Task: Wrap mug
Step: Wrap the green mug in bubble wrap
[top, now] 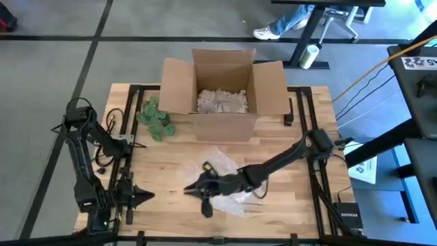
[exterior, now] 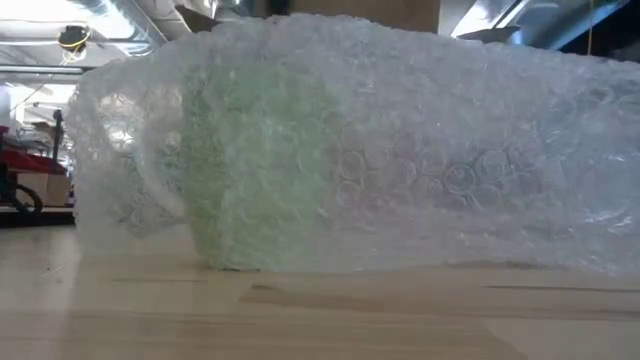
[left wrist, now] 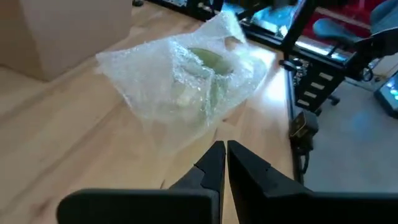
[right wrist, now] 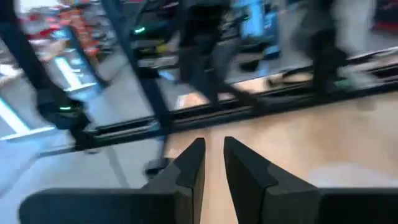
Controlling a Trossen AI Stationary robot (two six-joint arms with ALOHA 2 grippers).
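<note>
Four views, taken in turn. High view: wooden table point(top: 164, 174) with an open cardboard box point(top: 222, 92) at twelve o'clock holding crumpled packing paper point(top: 222, 101); a green leafy item point(top: 156, 117) lies just beside the box toward ten o'clock; the bubble wrap point(top: 225, 176) sits toward six o'clock of the table's middle, largely covered by the right arm, whose right gripper point(top: 205, 198) lies at the wrap's seven o'clock edge over bare wood; the left gripper point(top: 140, 196) rests near the table's eight o'clock corner, well apart from the wrap. A person's legs and shoe point(top: 270, 31) show on the floor beyond the box. Low view: only this one shows the mug point(exterior: 260, 180) in profile, a pale green body standing on the tabletop, fully sheathed in clear bubble wrap that trails off to three o'clock as a long loose tail; no gripper shows. Left wrist view: the bundle from above, wrap bunched and open at the top, the mug's green rim visible through it; the left fingers point(left wrist: 210, 167) stand just barely parted on nothing. Right wrist view: blurred; the right fingers point(right wrist: 193, 163) stand slightly parted with nothing between them, bare wood and the table's frame ahead.
</note>
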